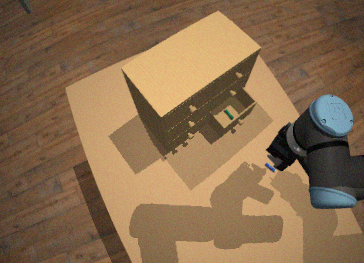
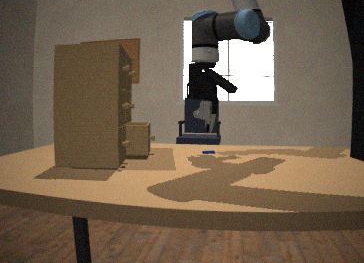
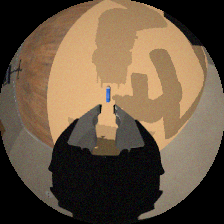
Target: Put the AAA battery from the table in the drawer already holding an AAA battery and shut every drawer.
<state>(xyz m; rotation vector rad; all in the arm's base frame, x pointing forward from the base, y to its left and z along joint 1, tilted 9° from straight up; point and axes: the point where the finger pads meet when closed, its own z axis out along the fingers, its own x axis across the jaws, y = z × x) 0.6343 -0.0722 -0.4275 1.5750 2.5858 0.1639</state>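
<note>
The wooden chest (image 1: 190, 59) (image 2: 87, 104) stands upright. One low drawer (image 1: 220, 117) (image 2: 137, 139) in its right-hand column, as the top view shows it, is pulled out. A green battery (image 1: 228, 114) lies inside it. The blue battery (image 1: 270, 167) (image 2: 208, 152) (image 3: 108, 94) lies on the table, away from the chest. My gripper (image 2: 210, 131) (image 3: 107, 105) is above the table near the blue battery. Its fingers are open by a narrow gap with nothing between them. In the wrist view the battery shows just beyond the fingertips, roughly in line with the gap.
The table (image 1: 115, 189) (image 2: 30, 181) carries the chest, with a table edge behind it. Several drawer knobs (image 1: 192, 108) (image 2: 129, 105) stick out from the chest's front. The arm (image 1: 327, 154) (image 2: 215, 31) is on the pulled-out drawer's side of the chest, and its shadow falls on the table.
</note>
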